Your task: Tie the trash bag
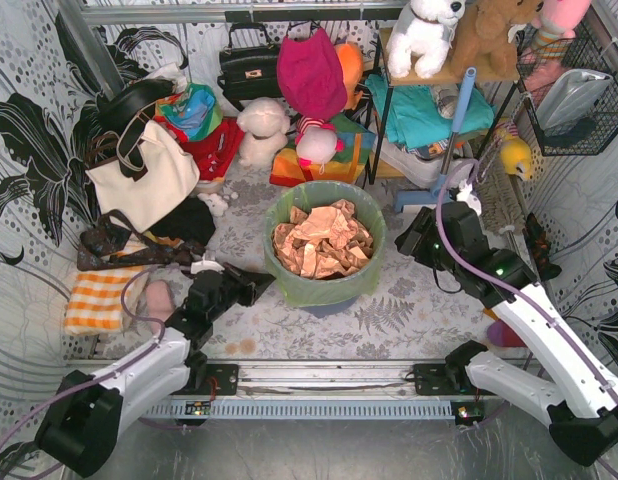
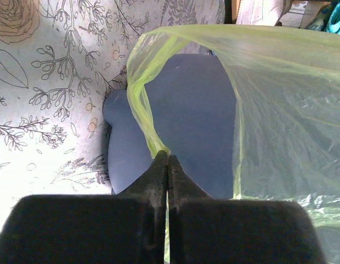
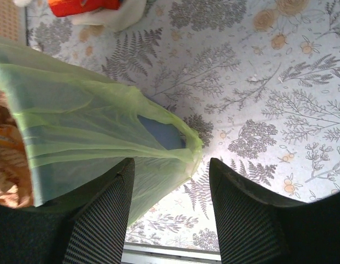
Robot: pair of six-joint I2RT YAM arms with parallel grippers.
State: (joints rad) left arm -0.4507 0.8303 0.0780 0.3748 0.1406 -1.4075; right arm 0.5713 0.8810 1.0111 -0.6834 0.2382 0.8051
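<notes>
Trash bag (image 1: 334, 290), thin lime-green plastic, lining a round blue-grey bin (image 1: 324, 306) near the middle of the fern-printed tabletop (image 1: 409, 310). Its rim is folded down over the outside of the bin wall. Crumpled copper-brown paper (image 1: 324, 240) fills the mouth up to the rim.

Left side: the left hand (image 1: 261, 284) meets the bag at the bin's left flank. In the left wrist view its jaws are pressed together, pinching a thin twisted edge of the plastic (image 2: 153, 140) at the very tips (image 2: 168, 160), and the bare blue bin wall (image 2: 192, 126) shows just behind.

Right side: the right hand (image 1: 411, 240) stands just beside the bin's right flank with its jaws apart. In the right wrist view (image 3: 171, 165) a loose flap of the bag (image 3: 104, 126) reaches between the two ribbed fingers (image 3: 104, 220). Whether it touches either finger cannot be told.

Surroundings: clutter crowds the far side of the bin.
- A white plush (image 1: 261, 130) sits behind it to the left.
- A cream tote bag (image 1: 144, 180) lies further left.
- A black handbag (image 1: 249, 65) hangs on the back wall.
- An orange checked cloth (image 1: 99, 300) lies near the left arm.
- A shelf at the right rear carries a white bear (image 1: 424, 35) and a brown teddy (image 1: 489, 35).
- A wire basket (image 1: 579, 90) hangs at the far right.
</notes>
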